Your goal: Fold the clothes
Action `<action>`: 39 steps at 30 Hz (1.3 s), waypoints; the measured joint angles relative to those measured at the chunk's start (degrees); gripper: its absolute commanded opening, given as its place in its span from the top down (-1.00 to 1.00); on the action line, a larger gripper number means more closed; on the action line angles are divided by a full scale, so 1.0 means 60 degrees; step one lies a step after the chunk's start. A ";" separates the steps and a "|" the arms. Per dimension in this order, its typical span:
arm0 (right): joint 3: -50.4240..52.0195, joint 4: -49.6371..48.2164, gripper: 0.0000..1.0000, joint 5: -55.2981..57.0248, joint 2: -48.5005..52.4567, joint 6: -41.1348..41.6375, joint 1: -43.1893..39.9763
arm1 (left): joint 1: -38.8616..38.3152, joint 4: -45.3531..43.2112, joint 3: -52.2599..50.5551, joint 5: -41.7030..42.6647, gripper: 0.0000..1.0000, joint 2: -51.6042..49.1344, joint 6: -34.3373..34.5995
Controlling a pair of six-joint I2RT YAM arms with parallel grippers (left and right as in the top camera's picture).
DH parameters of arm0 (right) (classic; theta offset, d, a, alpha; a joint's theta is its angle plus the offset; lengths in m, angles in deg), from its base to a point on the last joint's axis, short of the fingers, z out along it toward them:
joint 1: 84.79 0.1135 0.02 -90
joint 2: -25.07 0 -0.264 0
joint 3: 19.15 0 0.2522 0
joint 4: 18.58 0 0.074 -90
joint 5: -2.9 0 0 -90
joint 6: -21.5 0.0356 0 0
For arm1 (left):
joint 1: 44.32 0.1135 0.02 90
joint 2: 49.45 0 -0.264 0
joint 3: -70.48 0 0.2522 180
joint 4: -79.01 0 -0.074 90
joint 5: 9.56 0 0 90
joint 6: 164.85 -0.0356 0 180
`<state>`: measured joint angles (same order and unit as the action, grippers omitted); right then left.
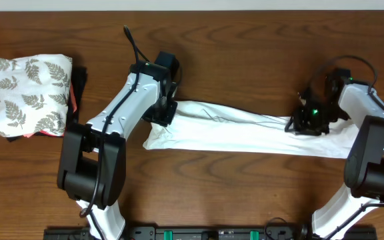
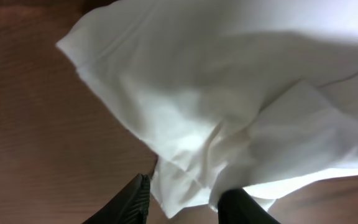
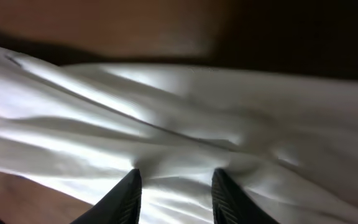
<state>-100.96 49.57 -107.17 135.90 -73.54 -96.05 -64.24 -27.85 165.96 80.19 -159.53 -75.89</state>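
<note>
The clothes, a white T-shirt [image 1: 232,133], lie folded into a long band across the middle of the wooden table. My left gripper [image 1: 162,115] is at the band's left end. In the left wrist view its jaws [image 2: 185,186] stand apart, with a loose corner of the shirt [image 2: 216,93] lying between them and a gap beside the left finger. My right gripper [image 1: 310,121] is over the band's right end. In the right wrist view its fingers [image 3: 177,173] are apart, tips resting on the wrinkled shirt [image 3: 166,112], which puckers slightly at the left fingertip.
A folded white cloth with grey fern leaves [image 1: 29,93] sits at the far left on top of black and red garments [image 1: 79,83]. Both arm bases stand at the near edge, by a black rail [image 1: 212,233].
</note>
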 measured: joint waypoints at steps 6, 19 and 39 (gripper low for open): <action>0.0295 -0.0339 0.28 0.0186 -0.0215 0.0288 0.0033 | -0.0004 0.0025 -0.0015 -0.0066 0.29 0.0000 0.0044; 0.0361 -0.0441 0.28 0.0215 -0.0270 0.0521 0.0036 | -0.0149 -0.0984 0.0710 0.0794 0.63 0.1045 0.0860; 0.0364 -0.0433 0.27 0.0219 -0.0266 0.0528 0.0036 | -0.1701 -0.1836 0.0142 0.3406 0.78 0.0004 0.1683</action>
<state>-98.77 46.97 -105.86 134.30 -70.37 -95.83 -74.45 -38.87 166.81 100.63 -159.51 -65.79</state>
